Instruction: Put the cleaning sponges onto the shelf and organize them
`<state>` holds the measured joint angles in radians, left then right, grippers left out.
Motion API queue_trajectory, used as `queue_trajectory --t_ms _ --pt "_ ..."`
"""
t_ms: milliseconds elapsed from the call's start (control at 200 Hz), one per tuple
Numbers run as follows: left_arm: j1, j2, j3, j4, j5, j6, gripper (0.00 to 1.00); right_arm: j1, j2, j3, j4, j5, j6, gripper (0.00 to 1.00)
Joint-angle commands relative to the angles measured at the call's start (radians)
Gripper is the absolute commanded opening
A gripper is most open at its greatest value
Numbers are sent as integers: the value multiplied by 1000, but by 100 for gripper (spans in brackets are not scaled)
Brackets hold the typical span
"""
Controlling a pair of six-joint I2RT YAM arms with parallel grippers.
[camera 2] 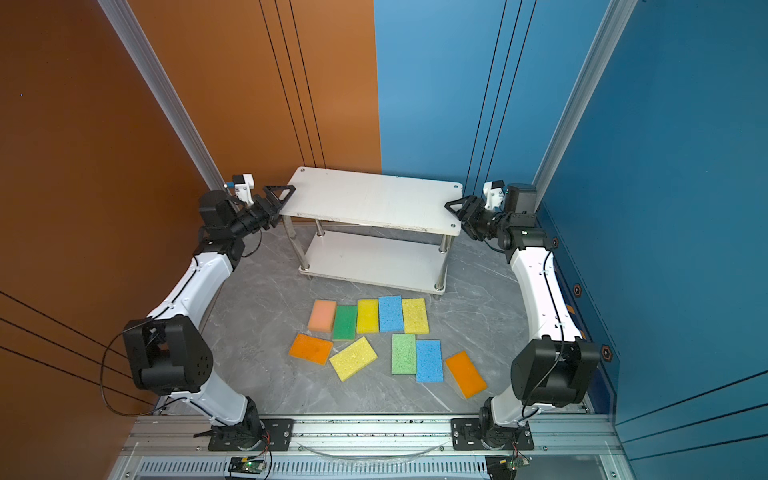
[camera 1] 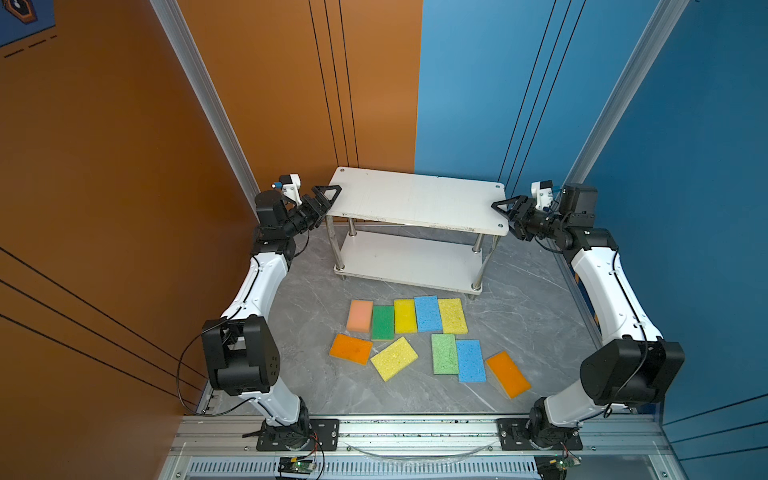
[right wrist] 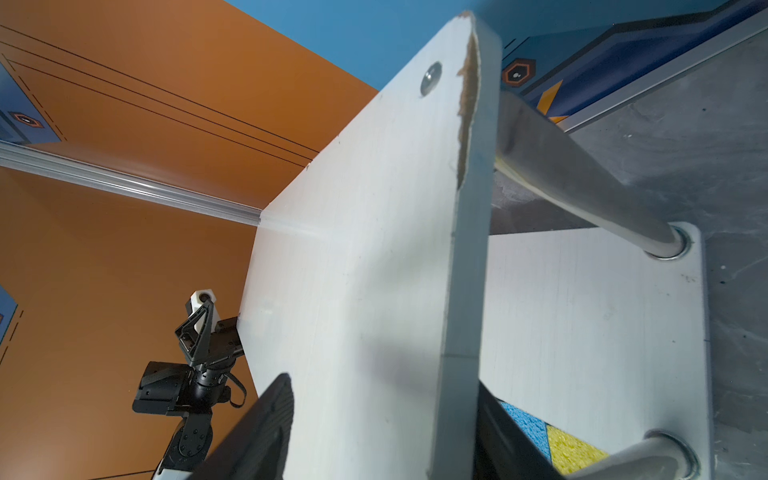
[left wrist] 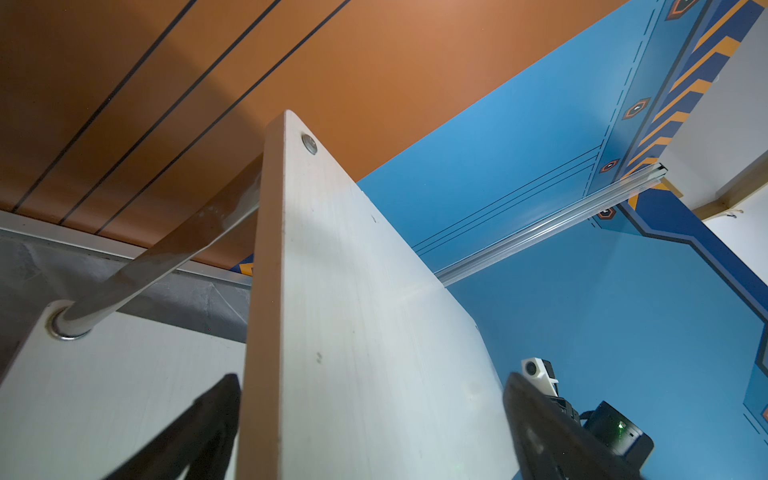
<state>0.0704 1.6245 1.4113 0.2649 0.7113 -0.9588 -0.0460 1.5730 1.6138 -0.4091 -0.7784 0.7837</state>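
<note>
grey tabletop; shelf stands at its far side, no sponge on either board. ten cleaning sponges lie flat in two loose rows just in front of it. left pincer spread wide astride one end of the top board. right pincer parted astride the other end, not visibly clamping. likely step: squaring the shelf, stocking not begun. next: lower to one sponge, pinch across its narrow width.
</note>
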Motion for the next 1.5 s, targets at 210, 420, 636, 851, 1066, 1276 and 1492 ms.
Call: queue_trajectory --t_ms 210,420,636,851,1066,1276,1492 --pt "-79 -171 -106 8 -16 28 98 65 47 67 -52 8 -51 65" --pt "-88 -257 -173 9 -36 23 98 100 50 80 -67 23 -56 65" --pt "-80 -333 -263 9 -37 12 98 126 19 53 -80 53 -66 65" --pt "-60 -397 -306 -12 -50 17 98 133 2 43 -88 55 -71 65" --pt "7 -383 -315 -56 -38 47 98 126 -1 54 -138 118 -110 100" --pt "53 -397 -304 -161 -94 142 98 87 2 58 -181 181 -145 100" --pt "99 -437 -293 -227 -173 192 98 42 -36 29 -182 242 -158 100"
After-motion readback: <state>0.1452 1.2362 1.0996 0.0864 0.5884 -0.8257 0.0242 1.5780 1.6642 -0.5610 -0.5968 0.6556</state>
